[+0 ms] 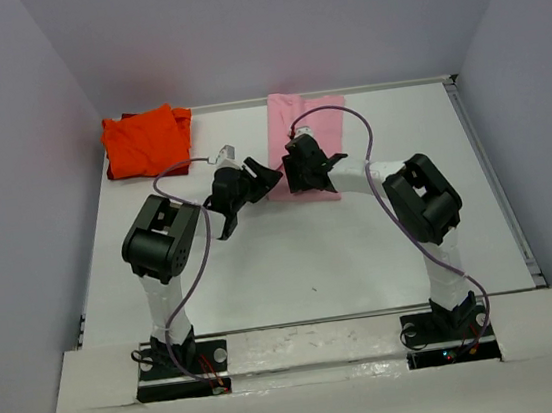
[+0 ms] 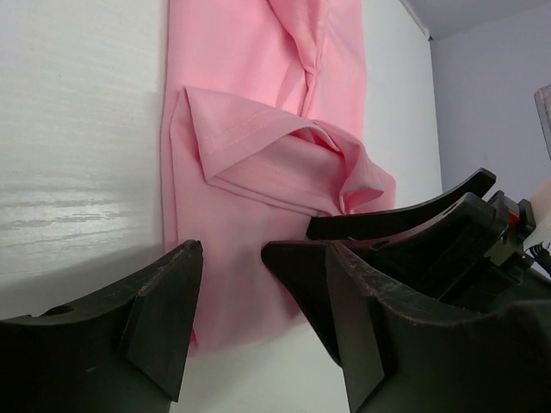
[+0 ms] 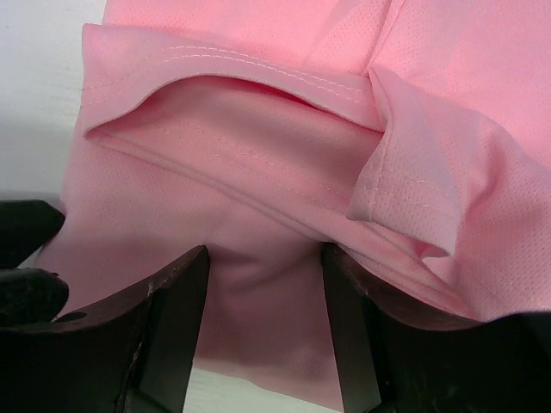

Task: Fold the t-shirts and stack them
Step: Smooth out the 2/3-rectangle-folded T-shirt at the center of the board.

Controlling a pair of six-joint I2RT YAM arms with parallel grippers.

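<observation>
White tabletop (image 1: 293,265), grey walls on three sides. Orange shirt (image 1: 145,140) folded flat at the far-left corner, well apart from the arms. Pink shirt (image 1: 308,122) lies as a long narrow strip at far centre, with a sleeve flap (image 2: 284,146) loose and puckered on top. Left gripper (image 2: 231,251) sits at the strip's near-left corner, fingers spread, nothing pinched. Right gripper (image 3: 265,254) is just beside it over the near edge, fingers spread astride the cloth, not clamped.

Risks:
- A bite catching only the top layer would let the strip fall open on lifting.
- An uneven lift would skew the fold.
- The loose sleeve may slide out.
- The grippers are close enough to knock together.
</observation>
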